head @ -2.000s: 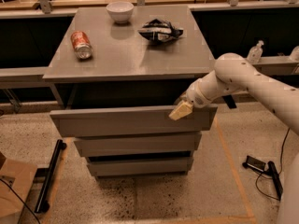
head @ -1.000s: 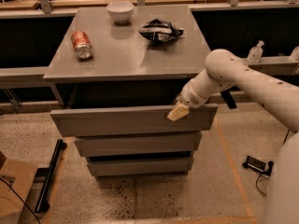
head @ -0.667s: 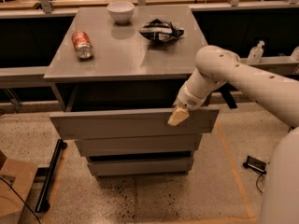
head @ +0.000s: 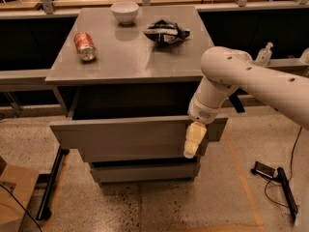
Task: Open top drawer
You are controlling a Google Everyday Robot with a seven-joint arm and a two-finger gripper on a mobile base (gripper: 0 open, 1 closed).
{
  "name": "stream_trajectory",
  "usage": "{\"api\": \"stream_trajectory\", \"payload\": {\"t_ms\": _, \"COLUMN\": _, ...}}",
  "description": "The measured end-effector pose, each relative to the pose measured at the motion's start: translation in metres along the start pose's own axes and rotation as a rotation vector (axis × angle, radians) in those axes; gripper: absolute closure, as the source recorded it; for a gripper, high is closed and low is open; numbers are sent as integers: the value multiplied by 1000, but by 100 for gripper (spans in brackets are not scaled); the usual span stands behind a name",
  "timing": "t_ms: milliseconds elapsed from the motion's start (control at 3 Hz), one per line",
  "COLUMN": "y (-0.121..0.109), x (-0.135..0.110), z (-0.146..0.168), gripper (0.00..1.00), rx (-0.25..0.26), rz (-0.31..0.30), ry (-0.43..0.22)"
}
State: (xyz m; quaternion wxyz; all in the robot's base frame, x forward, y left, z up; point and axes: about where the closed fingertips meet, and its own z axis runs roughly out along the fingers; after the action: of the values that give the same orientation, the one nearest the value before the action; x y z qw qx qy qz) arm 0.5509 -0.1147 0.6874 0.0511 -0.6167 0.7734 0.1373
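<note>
No legible text; can label unreadable.

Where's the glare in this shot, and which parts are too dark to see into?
Camera view: warm light, soft sheen on the cabinet top before the white bowl; the top drawer is in deep shadow inside, contents unreadable; the pale gripper, at the drawer front's right end, is well lit.

Speckled floor, orange floor tape, warm light

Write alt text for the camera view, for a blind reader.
The end effector of a white robot arm hangs over the front of the open top drawer of a grey cabinet. On top: a red can, white bowl and crumpled bag.
</note>
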Motion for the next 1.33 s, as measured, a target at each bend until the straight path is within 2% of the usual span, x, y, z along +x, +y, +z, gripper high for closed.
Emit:
{"api": "stream_trajectory", "payload": {"t_ms": 333, "y": 34, "x": 14, "z": 6, "gripper": 0, "rx": -62, "rz": 53, "ry": -10}}
{"api": "stream_trajectory", "payload": {"t_ms": 667, "y": 34, "x": 14, "z": 6, "gripper": 0, "rx": -62, "rz": 53, "ry": -10}}
{"api": "stream_trajectory", "payload": {"t_ms": 1000, "y": 30, "x": 10, "z": 17, "gripper": 0, "rx": -105, "rz": 31, "ry": 2}}
{"api": "stream_trajectory", "payload": {"t_ms": 1333, "y": 45, "x": 13, "z": 31, "gripper": 18, "rx": -192, "rz": 7, "ry": 41}}
